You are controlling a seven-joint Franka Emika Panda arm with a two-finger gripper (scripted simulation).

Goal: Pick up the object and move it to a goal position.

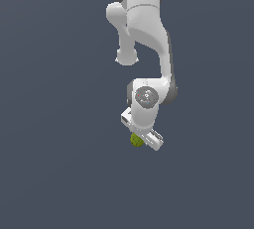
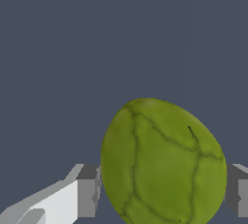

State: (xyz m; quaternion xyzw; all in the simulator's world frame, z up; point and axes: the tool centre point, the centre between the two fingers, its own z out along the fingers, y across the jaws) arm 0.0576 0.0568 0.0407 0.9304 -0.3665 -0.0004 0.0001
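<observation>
The object point(image 2: 163, 162) is an olive yellow-green roundish lump with dark veins. In the wrist view it fills the space between my two fingers, and a grey pad point(image 2: 88, 189) meets it on each side. My gripper point(image 2: 162, 191) is shut on it. In the exterior view the object point(image 1: 135, 140) peeks out as a small green lump under the white hand, partly hidden by it. The gripper point(image 1: 141, 142) points downward at the end of the white arm point(image 1: 146, 34), and its fingers are hard to make out there.
A plain dark grey-blue surface point(image 1: 54, 124) fills the background in both views. No other objects, edges or markers show.
</observation>
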